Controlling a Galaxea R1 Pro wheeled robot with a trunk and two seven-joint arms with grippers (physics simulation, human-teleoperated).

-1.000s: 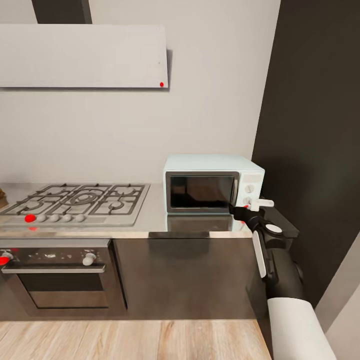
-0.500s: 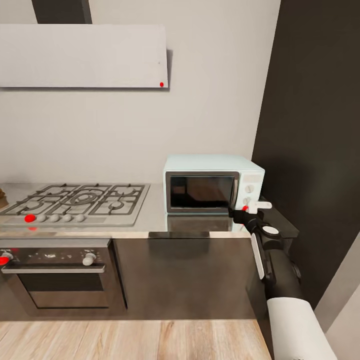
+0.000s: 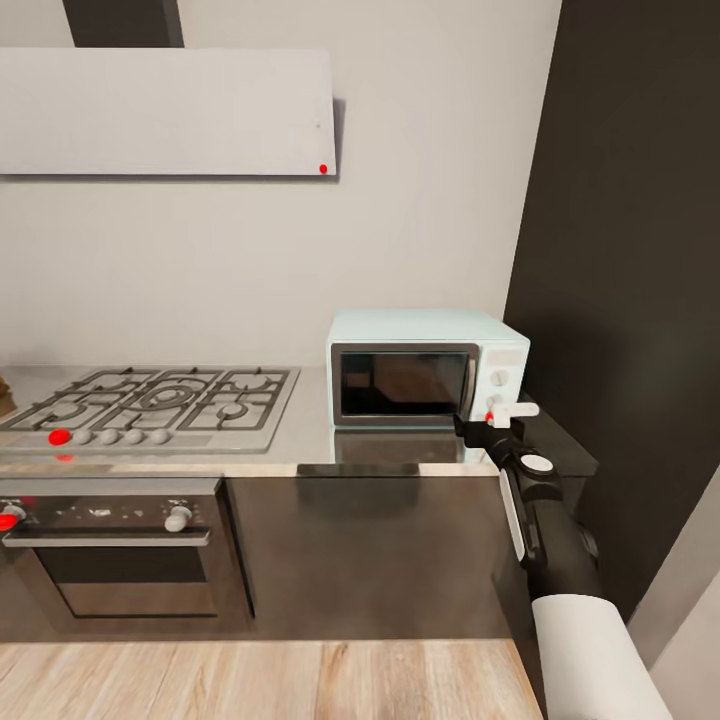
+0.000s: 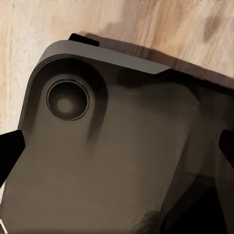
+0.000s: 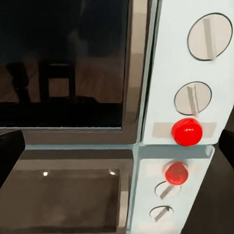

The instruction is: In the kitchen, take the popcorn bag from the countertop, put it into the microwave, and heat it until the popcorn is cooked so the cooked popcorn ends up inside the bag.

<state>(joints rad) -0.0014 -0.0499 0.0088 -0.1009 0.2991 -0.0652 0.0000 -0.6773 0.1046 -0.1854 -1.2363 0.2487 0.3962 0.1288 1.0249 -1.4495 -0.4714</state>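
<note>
The pale-blue microwave [image 3: 428, 368] stands on the grey countertop [image 3: 310, 440] with its dark glass door [image 5: 63, 63] shut. Its white panel carries two knobs [image 5: 208, 36] and a round light [image 5: 187, 131] that glows red. My right gripper [image 3: 492, 420] hovers just in front of the panel's lower corner, open, with one dark fingertip [image 5: 9, 153] at each side of the right wrist view. My left gripper [image 4: 117, 146] is open too, facing my own dark base [image 4: 122, 146] above the wood floor. The popcorn bag is hidden or out of view; nothing shows through the dark glass.
A gas hob [image 3: 150, 400] lies left of the microwave, with a steel built-in oven [image 3: 120, 550] below and a white hood [image 3: 165, 110] above. A tall dark cabinet [image 3: 630, 250] walls off the right side. A sliver of something brown [image 3: 4, 396] sits at the far left edge.
My right gripper has crept a little left and slightly down, in front of the microwave's control panel. Nothing else has moved.
</note>
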